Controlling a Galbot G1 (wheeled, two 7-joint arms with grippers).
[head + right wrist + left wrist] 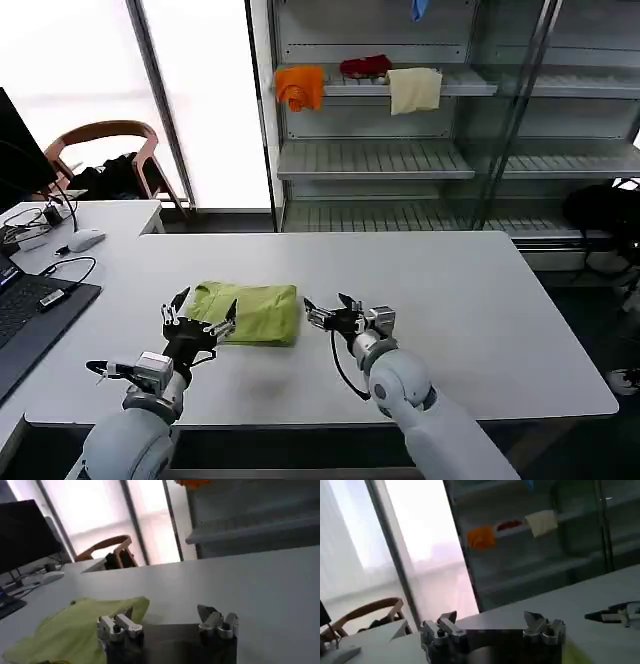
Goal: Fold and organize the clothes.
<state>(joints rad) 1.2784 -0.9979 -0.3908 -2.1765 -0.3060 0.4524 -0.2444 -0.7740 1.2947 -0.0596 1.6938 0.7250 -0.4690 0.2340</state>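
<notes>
Head view | one folded T-shirt (255, 312) | left gripper (200, 318), right gripper (330, 312): fingers released

1. A white table (470, 300) spans the lower half of the head view, its top pale and plain.
2. Left of centre on it lies a folded lime yellow-green T-shirt (255, 312), flat on the surface.
3. At the left edge sits a dark laptop (25, 315), with a black cable (70, 270) looping beside it.
4. Upper left, on an adjoining white desk (125, 215), rests a grey mouse (86, 240).
</notes>
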